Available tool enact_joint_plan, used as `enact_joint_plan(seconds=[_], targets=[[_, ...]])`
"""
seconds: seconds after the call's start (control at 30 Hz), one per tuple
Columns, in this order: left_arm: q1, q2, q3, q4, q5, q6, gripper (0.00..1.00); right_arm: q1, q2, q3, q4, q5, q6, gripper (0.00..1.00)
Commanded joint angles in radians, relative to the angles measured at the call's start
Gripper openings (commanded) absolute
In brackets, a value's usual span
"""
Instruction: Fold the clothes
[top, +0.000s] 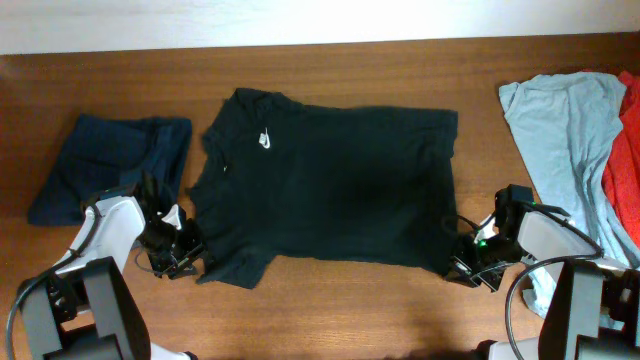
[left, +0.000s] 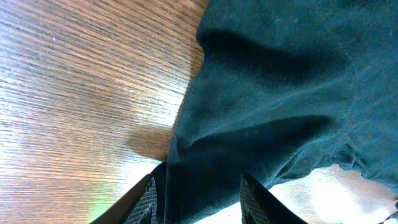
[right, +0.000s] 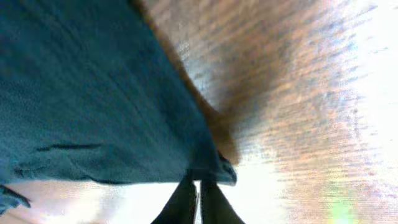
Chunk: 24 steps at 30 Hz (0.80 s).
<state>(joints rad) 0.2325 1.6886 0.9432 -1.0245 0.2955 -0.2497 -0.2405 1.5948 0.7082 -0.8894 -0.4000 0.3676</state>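
The black T-shirt (top: 330, 190) lies spread flat in the middle of the table, its small white logo (top: 265, 138) toward the back left. My left gripper (top: 185, 258) is at the shirt's near-left sleeve. In the left wrist view that gripper (left: 200, 202) stands open, with a fold of the black cloth (left: 280, 93) lying between its fingers. My right gripper (top: 465, 265) is at the shirt's near-right corner. In the right wrist view this gripper (right: 199, 186) is shut, pinching the corner of the shirt's hem (right: 214, 168).
A dark-navy garment (top: 110, 165) lies folded at the left. A light-blue garment (top: 565, 130) and a red one (top: 625, 160) lie at the right edge. Bare wooden table (top: 350, 310) shows along the front.
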Motion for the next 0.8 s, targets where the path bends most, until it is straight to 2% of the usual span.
enact_joint_plan(seconds=[0.0, 0.07, 0.17, 0.2, 0.5, 0.63, 0.7, 0.77], targets=[[0.003, -0.018, -0.006, 0.0, -0.007, 0.02, 0.43, 0.005, 0.011, -0.005, 0.024, 0.019, -0.02, 0.06], [0.003, -0.018, -0.006, 0.003, -0.007, 0.02, 0.43, 0.004, 0.011, -0.005, 0.029, 0.019, -0.041, 0.11], [0.003, -0.018, -0.006, 0.003, -0.007, 0.021, 0.44, 0.004, 0.01, -0.005, -0.009, 0.021, -0.041, 0.61], [0.003, -0.018, -0.006, 0.003, -0.007, 0.023, 0.44, 0.004, 0.011, -0.005, -0.009, 0.024, -0.04, 0.63], [0.003, -0.018, -0.006, 0.002, -0.006, 0.039, 0.44, 0.004, 0.011, -0.008, 0.014, 0.229, 0.055, 0.61], [0.003, -0.018, -0.006, 0.001, -0.006, 0.039, 0.44, 0.005, 0.011, -0.012, 0.057, 0.271, 0.086, 0.48], [0.003, -0.018, -0.006, 0.001, -0.006, 0.039, 0.44, 0.005, 0.011, -0.012, 0.06, 0.269, 0.086, 0.37], [0.003, -0.018, -0.006, 0.002, -0.006, 0.039, 0.44, 0.005, 0.011, -0.012, 0.059, 0.253, 0.081, 0.31]])
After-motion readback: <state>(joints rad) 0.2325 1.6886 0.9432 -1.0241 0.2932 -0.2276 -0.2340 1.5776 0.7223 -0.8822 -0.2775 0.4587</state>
